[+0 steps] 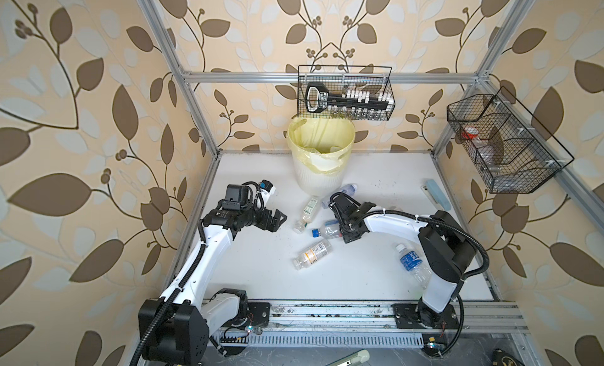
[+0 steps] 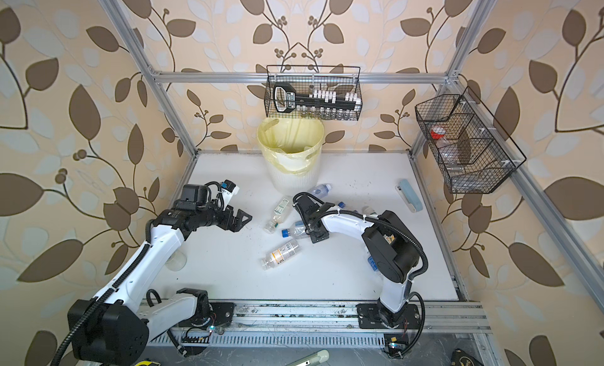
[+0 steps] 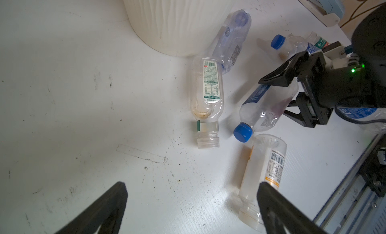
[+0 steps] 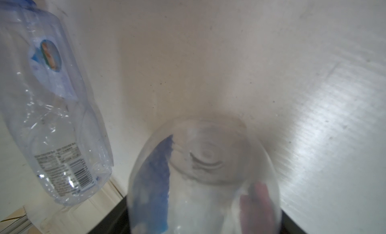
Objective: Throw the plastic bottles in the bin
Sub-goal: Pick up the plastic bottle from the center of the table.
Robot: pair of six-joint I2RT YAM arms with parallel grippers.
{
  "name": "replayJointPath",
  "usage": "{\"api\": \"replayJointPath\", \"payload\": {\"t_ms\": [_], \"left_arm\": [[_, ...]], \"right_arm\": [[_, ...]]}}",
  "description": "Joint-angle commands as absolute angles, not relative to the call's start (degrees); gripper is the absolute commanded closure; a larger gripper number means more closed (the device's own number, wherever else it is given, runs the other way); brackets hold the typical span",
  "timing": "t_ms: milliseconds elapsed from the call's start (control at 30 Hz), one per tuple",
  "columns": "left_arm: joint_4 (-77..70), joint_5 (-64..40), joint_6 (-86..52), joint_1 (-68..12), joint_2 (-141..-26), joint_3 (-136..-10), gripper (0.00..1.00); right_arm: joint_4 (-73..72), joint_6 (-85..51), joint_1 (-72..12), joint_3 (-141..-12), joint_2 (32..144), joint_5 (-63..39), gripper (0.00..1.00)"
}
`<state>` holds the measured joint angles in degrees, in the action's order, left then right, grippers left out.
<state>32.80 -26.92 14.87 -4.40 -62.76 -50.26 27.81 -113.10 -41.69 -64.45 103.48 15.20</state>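
Observation:
The cream ribbed bin (image 1: 318, 174) with a yellow liner stands at the back of the white table. Several plastic bottles lie in front of it. My right gripper (image 1: 341, 232) is closing on a clear blue-capped bottle (image 3: 265, 105), one finger on each side, and its base fills the right wrist view (image 4: 198, 180). Beside it lie a green-labelled bottle (image 1: 307, 214), an orange-labelled bottle (image 1: 313, 253) and a crushed bluish bottle (image 1: 346, 188). A blue-labelled bottle (image 1: 410, 261) lies by the right arm. My left gripper (image 1: 277, 219) hangs open and empty, to the left of the bottles.
Two black wire baskets hang on the frame, one above the bin (image 1: 346, 93) and one on the right wall (image 1: 503, 145). A pale blue block (image 1: 438, 194) lies at the table's right edge. The arms' metal rail (image 1: 327, 315) runs along the front.

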Motion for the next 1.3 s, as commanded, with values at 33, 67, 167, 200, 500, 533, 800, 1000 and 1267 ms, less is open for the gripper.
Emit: {"api": "replayJointPath", "payload": {"t_ms": [33, 67, 167, 200, 500, 533, 800, 1000, 1267], "left_arm": [[33.1, -28.9, 15.2, -3.7, -62.2, -50.0, 0.01], [33.0, -29.0, 15.2, -3.7, -62.3, -50.0, 0.01], [33.4, -29.0, 15.2, -3.6, -62.2, -50.2, 0.01], [33.5, -29.1, 15.2, -3.5, -62.1, -50.2, 0.01], [33.4, -29.8, 15.2, -3.3, -62.1, -50.2, 0.01], [33.5, -29.8, 15.2, -3.3, -62.0, -50.2, 0.01], [33.6, -30.3, 15.0, -2.7, -61.4, -50.1, 0.01], [33.9, -30.1, 14.9, -2.1, -61.8, -50.3, 0.01], [33.8, -32.3, 14.0, 0.4, -62.4, -50.3, 0.01]], "right_arm": [[26.1, -122.4, -41.3, -61.7, 101.7, 14.2, 0.33], [24.5, -122.5, -41.3, -60.8, 101.5, 14.0, 0.37], [18.7, -123.7, -41.4, -57.4, 100.4, 12.5, 0.42], [17.5, -123.9, -41.5, -56.8, 99.9, 12.6, 0.43], [19.6, -122.0, -42.1, -56.3, 93.8, 16.3, 0.44], [19.4, -121.5, -42.1, -56.0, 92.8, 16.6, 0.44], [19.2, -117.0, -42.2, -53.9, 86.0, 19.1, 0.46], [21.0, -111.4, -41.5, -53.5, 82.4, 18.3, 0.46], [18.2, -96.3, -39.0, -49.1, 76.2, 16.8, 0.47]]}}
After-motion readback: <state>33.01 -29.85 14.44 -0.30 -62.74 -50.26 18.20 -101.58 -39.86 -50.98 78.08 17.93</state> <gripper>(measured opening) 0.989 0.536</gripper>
